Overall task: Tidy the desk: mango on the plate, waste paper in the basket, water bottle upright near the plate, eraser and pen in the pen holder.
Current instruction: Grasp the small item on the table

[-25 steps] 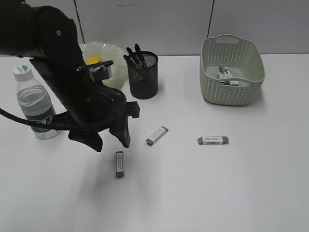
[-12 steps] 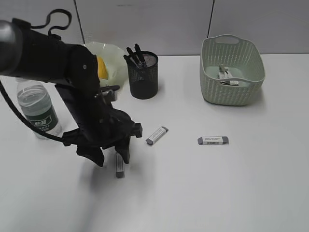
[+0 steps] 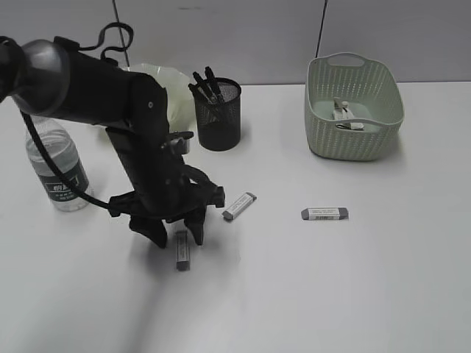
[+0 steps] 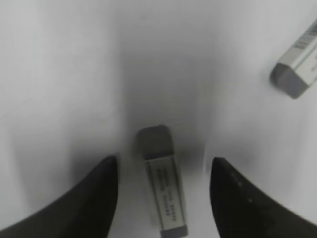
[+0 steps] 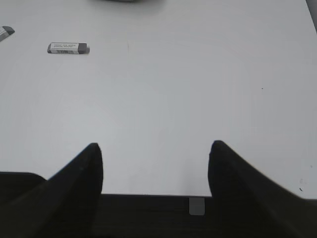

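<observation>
My left gripper (image 3: 177, 234) is open and low over the desk (image 3: 331, 279), its jaws on either side of a grey-and-white eraser (image 3: 182, 254). In the left wrist view that eraser (image 4: 163, 191) lies lengthwise between the fingertips (image 4: 110, 166), with a gap on each side. Two more erasers (image 3: 239, 206) (image 3: 324, 213) lie to the right. The pen holder (image 3: 218, 118) holds pens (image 3: 204, 82). The waste paper (image 3: 346, 116) is in the basket (image 3: 353, 140). The water bottle (image 3: 62, 170) stands upright at the left. My arm hides part of the plate (image 3: 175, 84); the mango is hidden. My right gripper (image 5: 154, 147) is open and holds nothing.
The right wrist view shows the desk's front edge (image 5: 153, 194) just under the fingers, one eraser (image 5: 68, 48) far ahead on the left and another (image 5: 5, 32) at the frame's left edge. A grey partition wall (image 3: 235, 37) backs the desk.
My left arm has swung right and down from beside the bottle. Its open jaws now straddle the nearest eraser. The right gripper has not moved.
</observation>
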Robot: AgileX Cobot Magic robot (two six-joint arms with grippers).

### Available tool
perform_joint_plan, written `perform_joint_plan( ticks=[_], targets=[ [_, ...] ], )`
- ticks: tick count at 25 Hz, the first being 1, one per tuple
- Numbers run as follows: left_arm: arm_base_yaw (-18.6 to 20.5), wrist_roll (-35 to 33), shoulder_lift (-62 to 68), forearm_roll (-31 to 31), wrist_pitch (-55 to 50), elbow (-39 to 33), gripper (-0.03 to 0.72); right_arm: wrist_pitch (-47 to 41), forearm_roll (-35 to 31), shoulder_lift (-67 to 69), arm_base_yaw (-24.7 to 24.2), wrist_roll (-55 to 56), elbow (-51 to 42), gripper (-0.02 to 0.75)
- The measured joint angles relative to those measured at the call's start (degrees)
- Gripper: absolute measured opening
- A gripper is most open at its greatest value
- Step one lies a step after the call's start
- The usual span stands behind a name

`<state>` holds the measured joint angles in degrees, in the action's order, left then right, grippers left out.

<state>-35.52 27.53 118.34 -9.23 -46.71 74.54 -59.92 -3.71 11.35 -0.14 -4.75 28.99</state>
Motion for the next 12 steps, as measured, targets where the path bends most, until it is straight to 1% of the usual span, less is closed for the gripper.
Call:
perform_joint_plan(
  ticks=[4,8,12],
  targets=[
    [0.0,2.23,0.3,3.42,-1.04,0.0,0.446,0.05,0.0,0.0,0.0,0.0,0.0,0.531],
    [0.0,2.91,0.3,2.94,-0.02,0.0,0.437,0.05,0.0,0.0,0.0,0.0,0.0,0.531],
    [0.0,3.06,0.67,2.81,0.28,0.12,0.411,0.05,0.0,0.0,0.0,0.0,0.0,0.531]
  ],
)
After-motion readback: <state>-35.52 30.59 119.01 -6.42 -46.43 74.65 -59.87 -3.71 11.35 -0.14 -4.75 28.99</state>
